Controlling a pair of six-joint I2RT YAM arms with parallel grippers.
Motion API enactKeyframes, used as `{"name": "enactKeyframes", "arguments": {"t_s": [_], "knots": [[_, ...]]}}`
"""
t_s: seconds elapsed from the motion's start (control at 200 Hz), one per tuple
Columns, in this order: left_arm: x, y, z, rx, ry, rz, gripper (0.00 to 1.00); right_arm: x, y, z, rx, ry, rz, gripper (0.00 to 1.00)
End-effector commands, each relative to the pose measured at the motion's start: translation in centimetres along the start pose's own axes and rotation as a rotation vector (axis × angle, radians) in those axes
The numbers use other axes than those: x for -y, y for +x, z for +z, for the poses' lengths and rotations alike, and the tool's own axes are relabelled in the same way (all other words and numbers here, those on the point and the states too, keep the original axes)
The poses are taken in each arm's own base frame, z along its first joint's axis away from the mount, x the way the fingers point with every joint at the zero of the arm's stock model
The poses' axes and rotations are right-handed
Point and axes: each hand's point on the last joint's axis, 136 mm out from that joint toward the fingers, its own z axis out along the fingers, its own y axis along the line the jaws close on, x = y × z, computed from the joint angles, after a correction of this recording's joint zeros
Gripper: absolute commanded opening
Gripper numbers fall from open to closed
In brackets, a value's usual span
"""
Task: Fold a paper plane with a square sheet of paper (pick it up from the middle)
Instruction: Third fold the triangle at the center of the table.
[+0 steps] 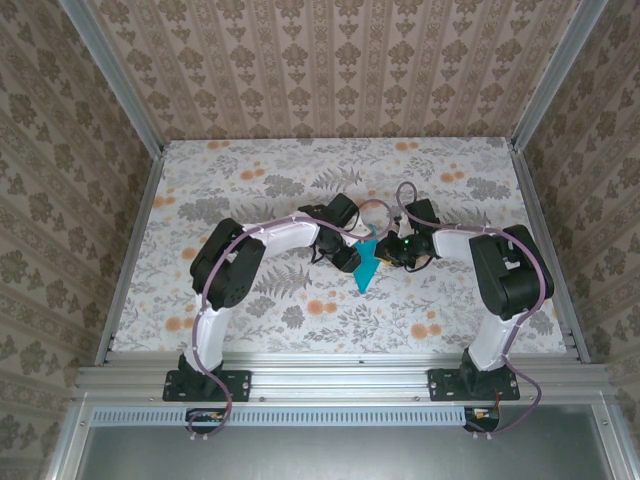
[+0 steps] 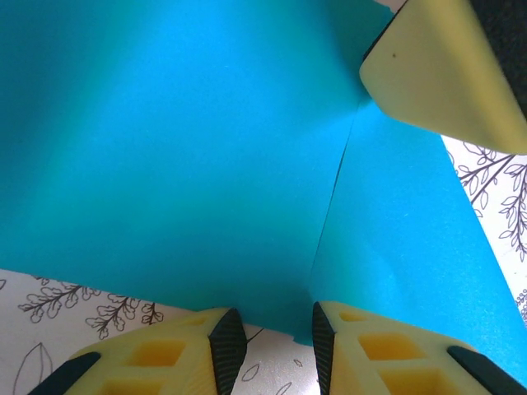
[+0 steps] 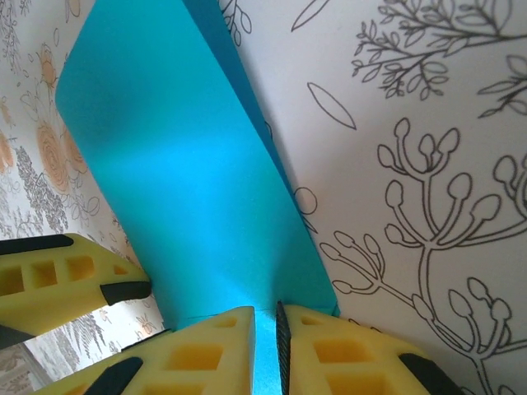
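**Now, a fold under way at mid-tabletop**

The tabletop (image 1: pixel 250 170) is the biggest thing here, a matte printed surface of grey leaves and orange blooms. Over its middle the left arm (image 1: pixel 225 265) and right arm (image 1: pixel 505 270) bend inward until their wrists nearly meet.

Between them is the square sheet of paper (image 1: pixel 368 268). It is teal-blue, thin and smooth, and already angular. From above it looks like a narrow wedge pointing toward the arm bases.

The right jaws are closed to a slit on one end of the sheet. Teal shows inside the slit, but they are not pinching it. The left jaws stand partly open, their black pads (image 2: pixel 226 346) either side of the sheet's near edge. Bare tabletop shows in the gap, so they are not pinching anything.

A straight crease (image 2: pixel 329 197) runs up from that gap toward a pale finger (image 2: pixel 436 74) of the right jaws.

The step looks like setting this fold. To do it well, the right jaws should act as a fixed anchor. The left jaws should close squarely over the crease line, with the layers' edges matched first. Paper this thin buckles or tears if the two wrists pull apart. A light pinch drawn along the crease would suit it better than a tug.
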Motion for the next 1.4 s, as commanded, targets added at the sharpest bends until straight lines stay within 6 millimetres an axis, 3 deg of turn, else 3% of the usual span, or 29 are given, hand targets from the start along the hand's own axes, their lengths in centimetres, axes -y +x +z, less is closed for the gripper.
{"name": "enactKeyframes", "arguments": {"t_s": [0.0,0.24,0.6,0.875,0.99,1.15,1.395], "knots": [[-1.4,2.7,4.3,-0.08,-0.027,-0.015,0.35,1.8,0.5,-0.2,-0.006,0.107,-0.008,0.18],[-0.8,0.5,2.4,-0.015,-0.006,-0.044,0.37,3.5,1.0,-0.1,-0.019,0.182,-0.017,0.18],[0.3,-4.2,-4.1,0.191,0.003,-0.116,0.43,5.0,2.0,0.2,-0.058,0.238,-0.042,0.18],[3.3,-4.8,-8.0,0.307,0.11,-0.198,0.38,5.0,2.2,0.5,-0.069,0.224,-0.047,0.18],[5.4,-4.4,-7.7,0.302,0.192,-0.21,0.3,4.8,2.3,0.5,-0.071,0.216,-0.051,0.18],[7.6,-3.4,-5.6,0.254,0.255,-0.187,0.25,4.7,2.3,0.5,-0.073,0.21,-0.053,0.17],[8.6,-2.7,-2.5,0.228,0.307,-0.161,0.2,4.6,2.6,0.6,-0.081,0.195,-0.051,0.17]]}}
